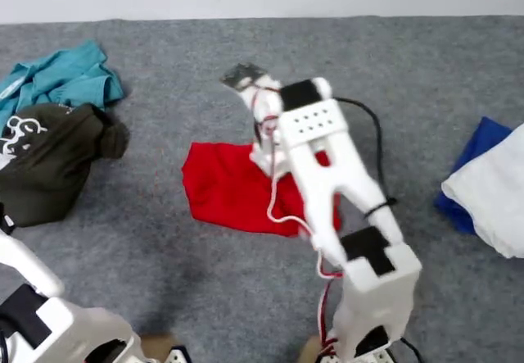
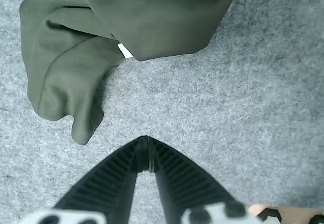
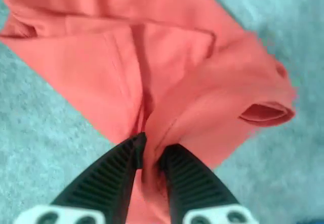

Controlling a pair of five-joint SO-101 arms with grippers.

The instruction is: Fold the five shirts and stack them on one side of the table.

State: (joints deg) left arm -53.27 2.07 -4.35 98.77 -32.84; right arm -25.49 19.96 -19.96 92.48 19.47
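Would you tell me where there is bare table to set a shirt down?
Widest bare patch: between the red shirt and the white shirt. Narrower gap: red shirt to olive shirt. Crowded where teal shirt meets it.

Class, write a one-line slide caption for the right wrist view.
The right end effector pinches a fold of the red shirt lying on the grey table.

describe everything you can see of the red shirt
The red shirt lies rumpled near the middle of the grey table, soft cloth, partly doubled over itself, with creases and one sleeve opening showing. The right claw is shut on a ridge of its fabric, and that arm hides part of it in the high view. No other shirt touches it.
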